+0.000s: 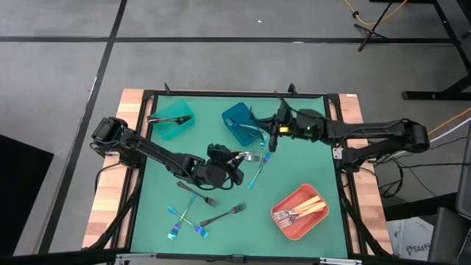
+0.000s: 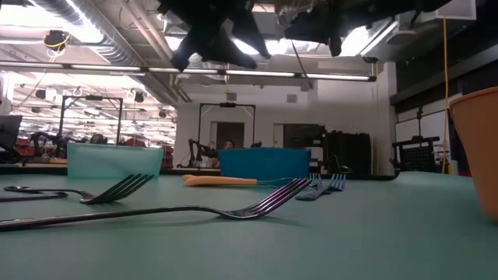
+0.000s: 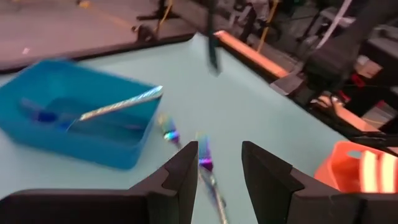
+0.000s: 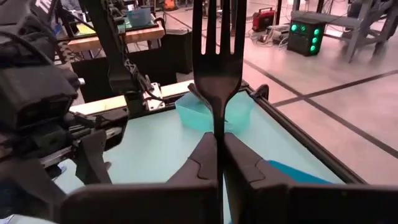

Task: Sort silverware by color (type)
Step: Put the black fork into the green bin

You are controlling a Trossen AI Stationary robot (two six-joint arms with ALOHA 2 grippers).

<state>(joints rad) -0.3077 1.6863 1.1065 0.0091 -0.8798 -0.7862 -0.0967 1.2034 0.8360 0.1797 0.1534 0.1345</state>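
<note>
No text, label, brand, number or sign can be read anywhere but on the white box at the bottom right of the high view.

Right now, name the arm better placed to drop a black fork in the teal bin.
Right arm: its jaws are shut on a black fork, teal bin ahead. Left arm's jaws are open, empty.

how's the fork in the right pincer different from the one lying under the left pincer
The black fork is all black; the silver fork has an orange handle. The black fork is clamped in the right pincer, tines pointing away from it, off the mat; the silver fork lies flat on the green mat, ungripped, below the open left pincer. Both are slim forks.
</note>
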